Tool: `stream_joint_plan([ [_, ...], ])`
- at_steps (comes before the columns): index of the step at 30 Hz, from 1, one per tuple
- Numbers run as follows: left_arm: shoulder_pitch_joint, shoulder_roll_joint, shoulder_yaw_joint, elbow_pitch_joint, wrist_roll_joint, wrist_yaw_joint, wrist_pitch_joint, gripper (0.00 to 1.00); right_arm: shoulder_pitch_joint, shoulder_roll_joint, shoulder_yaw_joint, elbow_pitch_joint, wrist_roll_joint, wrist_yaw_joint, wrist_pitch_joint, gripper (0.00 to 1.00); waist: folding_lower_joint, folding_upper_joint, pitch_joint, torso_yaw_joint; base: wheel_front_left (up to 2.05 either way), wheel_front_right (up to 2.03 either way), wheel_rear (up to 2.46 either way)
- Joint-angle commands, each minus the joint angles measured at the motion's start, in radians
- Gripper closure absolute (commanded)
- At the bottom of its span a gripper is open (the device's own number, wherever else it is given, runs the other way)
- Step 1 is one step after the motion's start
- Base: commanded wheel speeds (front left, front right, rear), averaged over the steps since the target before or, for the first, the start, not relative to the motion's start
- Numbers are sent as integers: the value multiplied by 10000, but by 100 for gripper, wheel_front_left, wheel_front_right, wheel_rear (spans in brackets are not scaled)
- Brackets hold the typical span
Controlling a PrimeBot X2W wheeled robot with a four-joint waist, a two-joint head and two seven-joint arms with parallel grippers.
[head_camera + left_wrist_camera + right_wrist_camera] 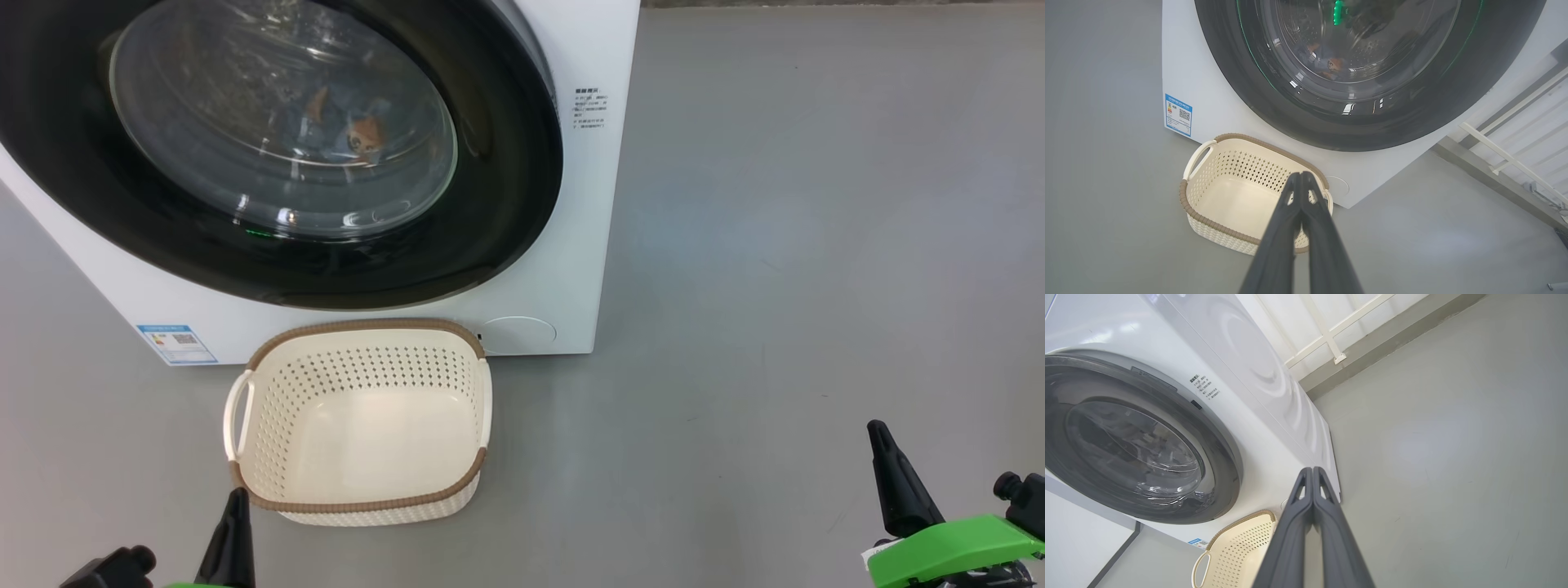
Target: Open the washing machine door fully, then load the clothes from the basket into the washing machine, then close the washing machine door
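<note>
Clothes [363, 131] lie behind the closed washing machine door [506, 204], well apart from my fingers. My left gripper [1301, 175], fingers pressed together, hangs near the basket [359, 328]; my right gripper [1312, 469], likewise pressed, hangs over the floor [775, 245].

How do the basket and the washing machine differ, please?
The basket is empty; the washing machine holds the clothes behind its glass. The basket is open-topped; the washing machine's door is shut. The basket is small and cream; the washing machine large and white. Both stand on the grey floor.
</note>
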Motion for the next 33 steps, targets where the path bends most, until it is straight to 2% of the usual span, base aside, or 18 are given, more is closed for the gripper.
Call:
stream_joint_plan([
  [1,-353,151,161,-193,-311,-8,78,100,-142,-54,-90,-273,248,-17,80,100,0,0,-12,5,0,0,0],
  [33,-604,153,440,-178,-3792,-15,997,100,-271,418,-355,-391,3078,-32,1012,100,0,0,-261,93,0,0,0],
])
